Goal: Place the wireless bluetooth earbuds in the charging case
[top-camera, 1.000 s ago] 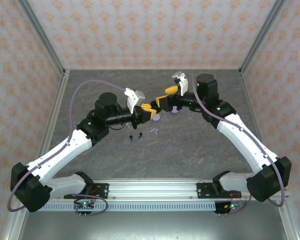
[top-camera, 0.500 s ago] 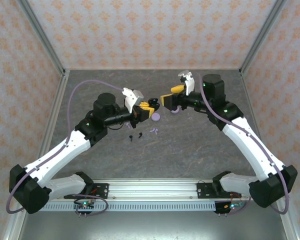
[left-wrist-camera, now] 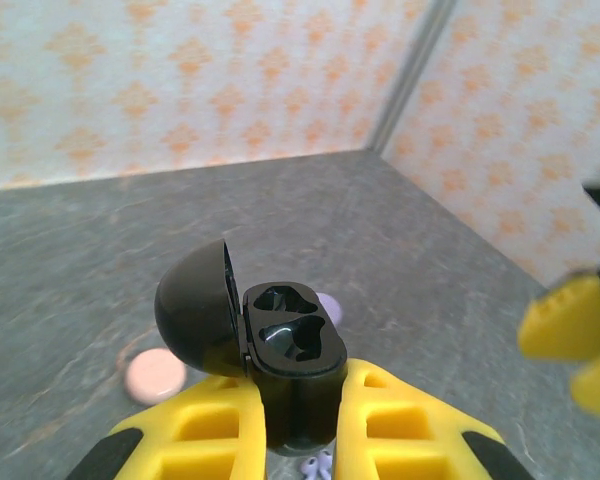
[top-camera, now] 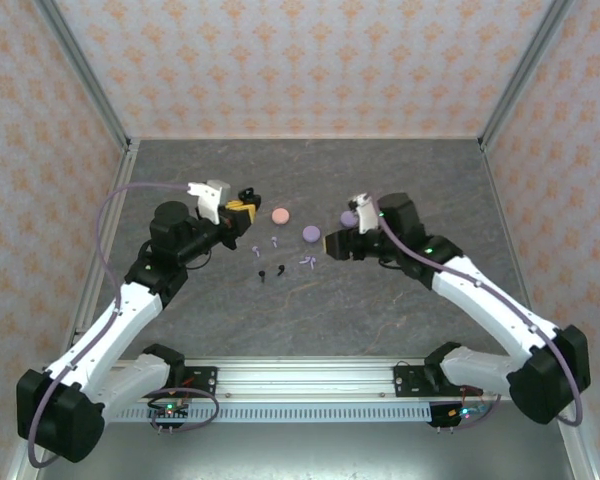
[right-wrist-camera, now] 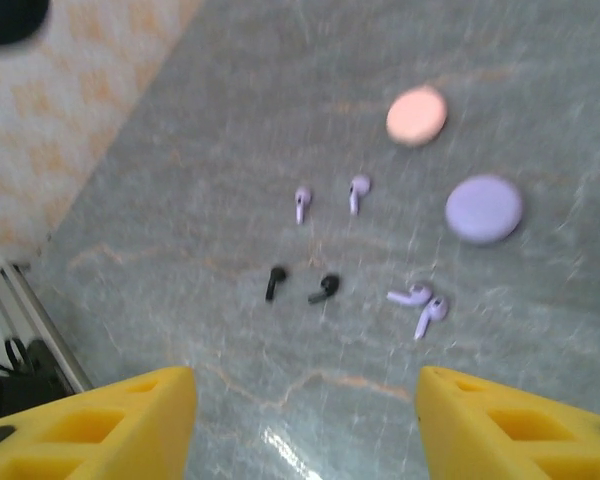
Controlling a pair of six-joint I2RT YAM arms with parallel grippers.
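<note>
My left gripper (top-camera: 244, 208) is shut on a black charging case (left-wrist-camera: 292, 340), held upright above the table with its lid (left-wrist-camera: 193, 312) swung open to the left and both sockets empty. On the table lie two black earbuds (right-wrist-camera: 273, 282) (right-wrist-camera: 325, 289), two separate lilac earbuds (right-wrist-camera: 301, 202) (right-wrist-camera: 358, 192) and a lilac pair lying close together (right-wrist-camera: 420, 303). My right gripper (top-camera: 331, 243) hovers open to the right of them. In the right wrist view its fingers (right-wrist-camera: 110, 420) stand wide apart with nothing between them.
A pink round case (top-camera: 280, 215) and a lilac round case (top-camera: 311, 233) lie shut behind the earbuds. Another lilac round thing (top-camera: 348, 217) sits partly hidden behind the right wrist. Patterned walls and metal posts enclose the grey table (top-camera: 380, 310).
The two grippers, close together over the middle before, have drawn apart. The left swung back left with the black case. The right came forward and lower, its jaws somewhat narrower.
</note>
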